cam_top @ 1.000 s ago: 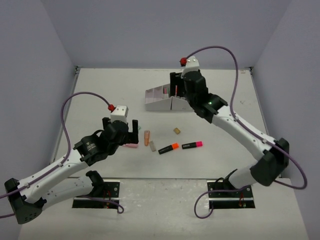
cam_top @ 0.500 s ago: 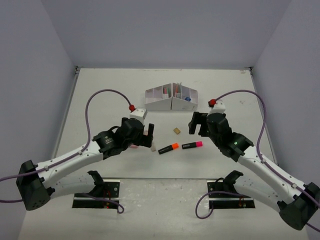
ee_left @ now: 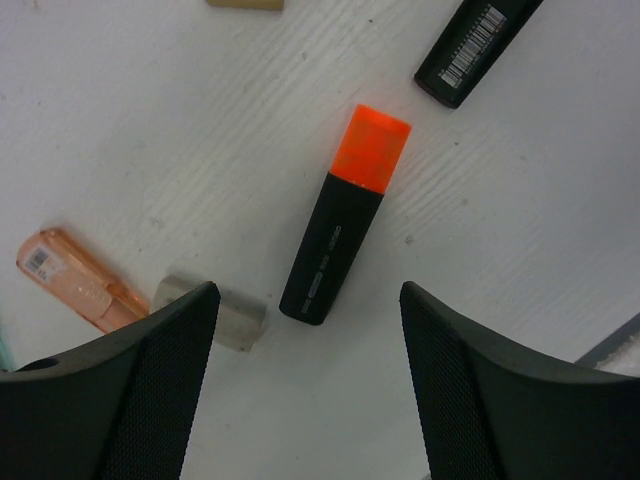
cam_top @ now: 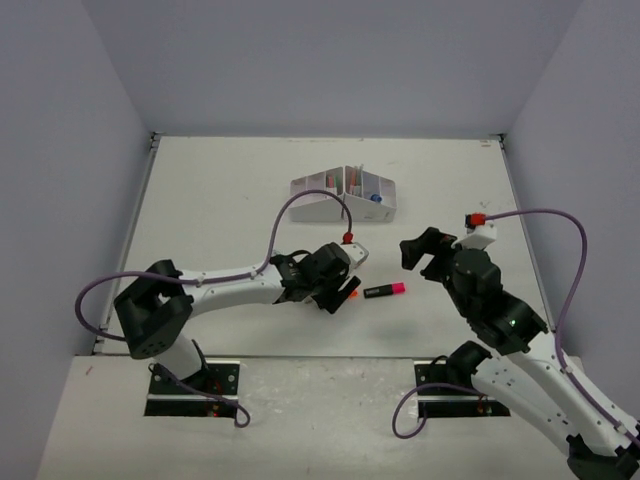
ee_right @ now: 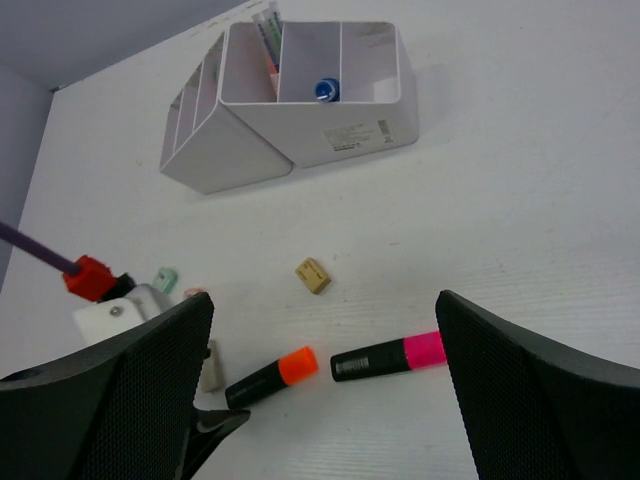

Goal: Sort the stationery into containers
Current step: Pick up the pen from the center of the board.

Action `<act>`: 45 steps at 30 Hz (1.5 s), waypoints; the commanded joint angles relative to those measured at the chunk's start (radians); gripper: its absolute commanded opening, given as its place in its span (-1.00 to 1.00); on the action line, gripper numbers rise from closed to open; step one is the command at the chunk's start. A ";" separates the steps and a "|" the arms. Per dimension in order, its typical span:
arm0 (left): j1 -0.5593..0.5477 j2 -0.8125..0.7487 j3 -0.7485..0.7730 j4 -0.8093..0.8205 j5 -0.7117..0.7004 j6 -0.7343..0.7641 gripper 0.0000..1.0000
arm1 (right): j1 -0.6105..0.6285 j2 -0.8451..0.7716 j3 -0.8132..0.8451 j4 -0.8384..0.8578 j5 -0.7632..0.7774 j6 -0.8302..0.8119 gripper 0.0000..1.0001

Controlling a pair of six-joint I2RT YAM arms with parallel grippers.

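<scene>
- One white counter carries all items.
- At the far side stands the box, well apart from both arms; pens and a blue-capped item sit in its compartments.
- Spread wide and empty, the left fingers hover over the orange highlighter, which lies flat between them.
- Spread wide and empty, the right fingers hang above the counter, on the near side of the pink highlighter.
- Both highlighters lie near each other, not touching.
- Left of the orange highlighter lie a peach piece and a grey piece, the latter just beside its black end.
- Between box and highlighters lies a tan piece.
</scene>
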 commanded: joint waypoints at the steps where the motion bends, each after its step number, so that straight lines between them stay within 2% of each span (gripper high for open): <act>1: 0.000 0.096 0.096 0.049 0.086 0.171 0.51 | -0.003 0.012 -0.010 0.011 -0.066 -0.043 0.86; 4: 0.000 0.157 0.113 0.042 0.140 0.197 0.47 | -0.003 0.003 -0.015 0.009 -0.092 -0.057 0.84; 10: 0.001 0.235 0.104 0.039 0.142 0.197 0.16 | -0.003 -0.037 -0.015 0.010 -0.123 -0.073 0.80; 11: 0.001 0.245 0.103 0.033 0.147 0.197 0.03 | -0.003 -0.042 -0.013 0.010 -0.124 -0.075 0.79; 13: 0.001 0.262 0.094 0.030 0.151 0.189 -0.44 | -0.003 -0.057 -0.010 0.010 -0.130 -0.083 0.77; 15: 0.001 0.258 0.081 0.029 0.152 0.181 -0.76 | -0.003 -0.073 -0.009 0.011 -0.136 -0.087 0.76; 19: 0.001 0.190 0.053 0.027 0.109 0.150 -1.00 | -0.003 -0.097 -0.024 0.036 -0.159 -0.102 0.75; 24: 0.000 0.005 0.031 0.053 0.004 0.100 -1.00 | -0.003 -0.071 -0.028 0.064 -0.220 -0.091 0.68; 27: 0.000 -0.178 -0.020 0.144 0.007 0.069 -1.00 | -0.003 -0.056 -0.027 0.127 -0.338 -0.072 0.67; 29: -0.001 -0.291 -0.102 0.248 0.075 0.053 -1.00 | -0.003 -0.036 -0.045 0.234 -0.508 -0.060 0.59; 31: -0.001 -0.409 -0.196 0.418 0.114 0.038 -1.00 | -0.001 0.033 -0.026 0.307 -0.670 -0.058 0.44; 33: 0.000 -0.506 -0.282 0.565 0.144 0.024 -1.00 | 0.010 0.105 0.001 0.352 -0.776 -0.043 0.37; 40: 0.000 -0.554 -0.319 0.619 0.145 -0.010 -1.00 | 0.143 0.247 0.058 0.458 -0.694 -0.052 0.31; 42: 0.000 -0.559 -0.326 0.637 0.153 -0.017 -1.00 | 0.166 0.287 0.069 0.461 -0.668 -0.055 0.16; 45: 0.000 -0.560 -0.327 0.643 0.153 -0.022 -1.00 | 0.180 0.330 0.072 0.470 -0.655 -0.048 -0.18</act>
